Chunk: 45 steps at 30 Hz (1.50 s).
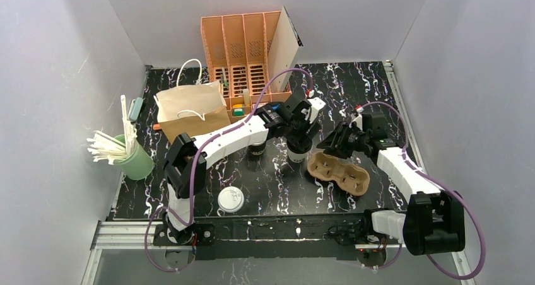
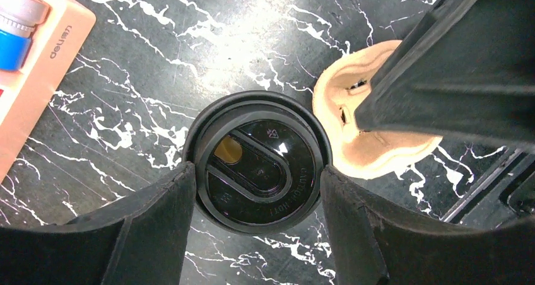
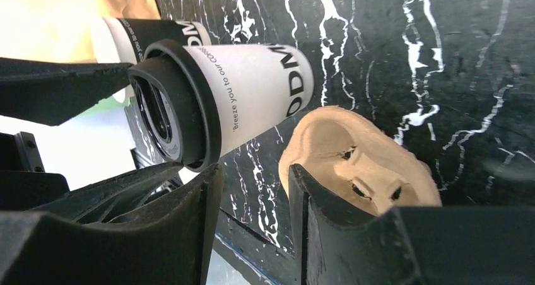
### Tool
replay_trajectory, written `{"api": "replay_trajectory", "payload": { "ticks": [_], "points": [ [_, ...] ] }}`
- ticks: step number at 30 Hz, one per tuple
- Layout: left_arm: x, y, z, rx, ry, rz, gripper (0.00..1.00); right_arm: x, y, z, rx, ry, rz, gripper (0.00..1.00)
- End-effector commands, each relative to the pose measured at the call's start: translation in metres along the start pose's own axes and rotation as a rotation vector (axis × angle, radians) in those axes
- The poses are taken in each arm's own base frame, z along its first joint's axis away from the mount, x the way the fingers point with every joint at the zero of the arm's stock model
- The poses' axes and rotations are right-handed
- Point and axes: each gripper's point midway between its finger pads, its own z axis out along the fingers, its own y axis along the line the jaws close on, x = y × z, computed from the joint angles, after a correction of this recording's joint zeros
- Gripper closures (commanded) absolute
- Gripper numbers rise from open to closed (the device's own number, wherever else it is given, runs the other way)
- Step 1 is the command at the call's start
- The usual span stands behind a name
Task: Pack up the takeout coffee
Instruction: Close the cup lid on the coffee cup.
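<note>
Gripping the black round plastic lid (image 2: 258,162) of the small white paper cup (image 3: 252,89), the left gripper (image 2: 257,171) holds it just beside the tan moulded-pulp carrier (image 1: 337,171). The right gripper (image 3: 255,174) stands parted and empty. Squeezing the rim could, I'd guess, pop the lid or tip the cup. The left wrist view shows only the lid's top, while the right wrist view shows the printed wall.

the top camera sits high above and behind the arm bases (image 1: 180,231), looking down and forward over the whole table (image 1: 277,187) from well back. the left wrist camera looks straight down, very close, onto the black lid (image 2: 258,165) of the cup (image 3: 252,96). the right wrist camera looks low along the table, close and rolled sideways, at the cup's side. both wrist views share the cup and the tan cup carrier (image 3: 359,165).
</note>
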Motion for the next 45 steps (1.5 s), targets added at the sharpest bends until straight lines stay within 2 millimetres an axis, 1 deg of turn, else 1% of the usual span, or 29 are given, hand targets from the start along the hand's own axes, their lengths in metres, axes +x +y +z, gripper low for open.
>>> {"api": "replay_trajectory", "payload": {
  "ticks": [1,3,4,6,8,12,14,16,17,20,24,25,27,28,31,34,36,37,38,40,45],
  "points": [
    [0.023,0.0,-0.005,0.005,0.123,0.018,0.45,-0.022,0.008,-0.018,-0.007,-0.076,-0.056,0.5],
    [0.015,-0.001,-0.01,0.004,0.111,0.013,0.35,-0.026,0.013,-0.018,-0.028,-0.078,-0.064,0.51],
    [0.013,0.0,-0.011,0.002,0.108,0.012,0.33,-0.028,0.015,-0.018,-0.036,-0.075,-0.067,0.51],
    [0.0,-0.001,-0.017,0.004,0.076,0.012,0.25,-0.03,0.02,-0.017,-0.058,-0.065,-0.077,0.51],
    [-0.012,-0.003,-0.023,0.01,0.051,0.009,0.2,-0.031,0.024,-0.015,-0.081,-0.055,-0.086,0.51],
    [-0.027,-0.005,-0.033,0.012,0.026,-0.003,0.15,-0.035,0.03,-0.014,-0.11,-0.039,-0.121,0.52],
    [-0.028,-0.005,-0.039,0.012,0.022,-0.018,0.14,-0.038,0.031,-0.014,-0.103,-0.033,-0.139,0.54],
    [-0.023,-0.006,-0.046,0.011,0.026,-0.044,0.15,-0.037,0.031,-0.014,-0.101,-0.021,-0.15,0.54],
    [-0.019,-0.006,-0.05,0.011,0.028,-0.065,0.17,-0.036,0.031,-0.015,-0.099,-0.019,-0.156,0.54],
    [-0.002,-0.017,-0.057,0.06,0.041,-0.141,0.25,-0.03,0.027,-0.016,-0.095,-0.009,-0.159,0.52],
    [0.015,-0.02,-0.07,0.065,0.013,-0.252,0.37,-0.017,0.029,-0.019,-0.14,-0.007,-0.156,0.51],
    [0.023,-0.021,-0.07,0.067,0.013,-0.281,0.42,-0.017,0.03,-0.019,-0.153,-0.02,-0.166,0.51],
    [0.027,-0.025,-0.075,0.088,-0.013,-0.336,0.5,-0.017,0.029,-0.019,-0.155,-0.021,-0.17,0.52],
    [0.024,-0.028,-0.076,0.105,-0.042,-0.36,0.54,-0.017,0.03,-0.018,-0.157,-0.012,-0.175,0.52],
    [0.026,-0.032,-0.075,0.129,-0.075,-0.413,0.66,-0.017,0.029,-0.016,-0.159,0.013,-0.179,0.54],
    [0.027,-0.03,-0.066,0.132,-0.102,-0.462,0.78,-0.018,0.029,-0.014,-0.167,0.015,-0.182,0.56],
    [0.023,-0.028,-0.059,0.156,-0.137,-0.504,0.83,-0.02,0.031,-0.013,-0.174,0.012,-0.188,0.58],
    [0.025,-0.025,-0.054,0.166,-0.143,-0.527,0.86,-0.022,0.031,-0.013,-0.174,0.009,-0.188,0.59],
    [0.023,-0.021,-0.052,0.176,-0.156,-0.546,0.9,-0.023,0.032,-0.012,-0.175,0.01,-0.188,0.6],
    [0.02,-0.013,-0.048,0.176,-0.172,-0.564,0.93,-0.025,0.033,-0.011,-0.179,0.015,-0.186,0.62],
    [0.017,0.0,-0.041,0.164,-0.178,-0.577,0.94,-0.022,0.031,-0.008,-0.181,0.034,-0.174,0.64]
  ]
}}
